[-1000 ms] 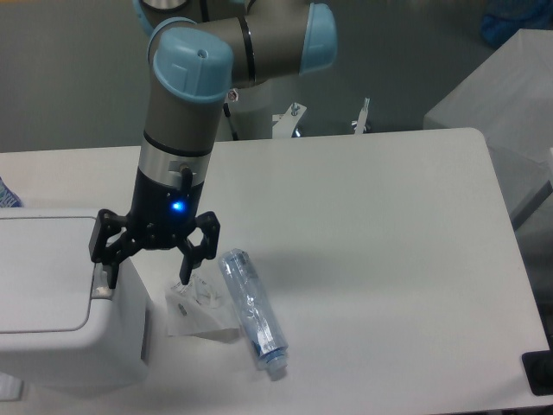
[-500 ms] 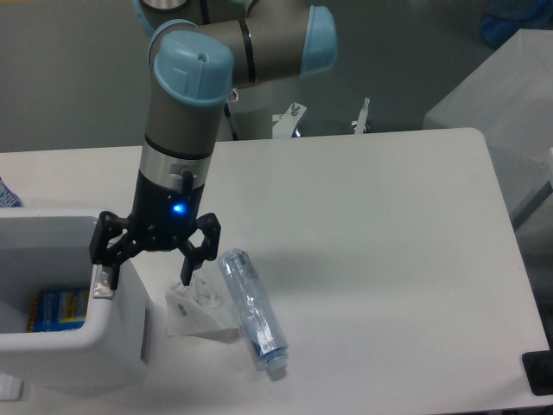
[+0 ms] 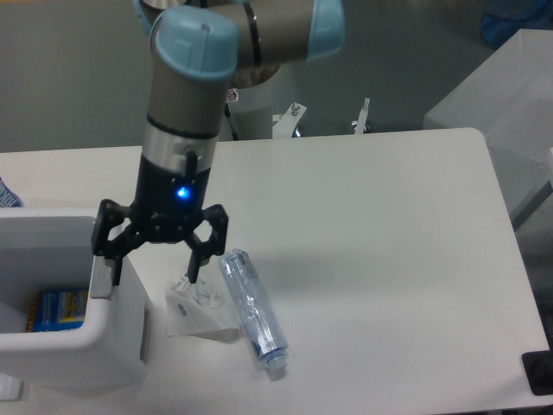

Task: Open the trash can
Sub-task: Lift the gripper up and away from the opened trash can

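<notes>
Because its lid no longer covers the top, the trash can [image 3: 60, 346] at about eight o'clock of the view shows its inside, where a blue and yellow package [image 3: 60, 307] lies at the bottom. I judge the task as practically done. The gripper [image 3: 149, 271] hangs over the can's right rim, with its fingers spread wide and nothing between them. Its left finger [image 3: 108, 259] stands at the grey push tab [image 3: 102, 288], which is probably why the arm is placed here: pressing this tab is what releases the lid. Whether the finger touches the tab I cannot tell. The other finger [image 3: 203, 255] is just above a crumpled white wrapper [image 3: 199, 313] at six o'clock from the wrist. A clear plastic bottle [image 3: 251, 313] lies beside the wrapper on the white table [image 3: 389, 259], not involved.
</notes>
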{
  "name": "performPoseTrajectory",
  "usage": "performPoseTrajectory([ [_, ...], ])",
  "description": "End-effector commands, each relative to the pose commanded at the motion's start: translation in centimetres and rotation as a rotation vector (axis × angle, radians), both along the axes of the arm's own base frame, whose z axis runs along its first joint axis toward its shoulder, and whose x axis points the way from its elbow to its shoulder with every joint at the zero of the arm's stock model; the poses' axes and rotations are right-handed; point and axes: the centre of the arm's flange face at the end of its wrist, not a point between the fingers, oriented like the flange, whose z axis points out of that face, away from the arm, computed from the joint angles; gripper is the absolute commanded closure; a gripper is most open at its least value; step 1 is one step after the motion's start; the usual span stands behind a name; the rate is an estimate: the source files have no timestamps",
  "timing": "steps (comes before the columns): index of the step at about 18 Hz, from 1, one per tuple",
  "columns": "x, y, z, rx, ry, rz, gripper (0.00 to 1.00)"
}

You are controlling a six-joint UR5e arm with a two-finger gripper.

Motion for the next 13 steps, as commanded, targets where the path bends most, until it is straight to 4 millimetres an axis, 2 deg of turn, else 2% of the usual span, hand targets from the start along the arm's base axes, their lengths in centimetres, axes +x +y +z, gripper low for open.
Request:
performPoseTrajectory([
  [3, -3.6, -2.9, 1.2, -0.002, 0.091, -0.01, 0.0],
  [4, -4.3, -3.6, 1.0, -0.017, 0.129, -0.035, 0.0],
  [9, -9.2, -7.6, -1.5, -0.179, 0.278, -0.077, 0.0],
  [11, -10.3, -8.6, -3.1, -0.249, 0.333, -0.136, 0.0],
  [13, -11.3, -9.8, -3.8, -0.338, 0.403, -0.184, 0.0],
])
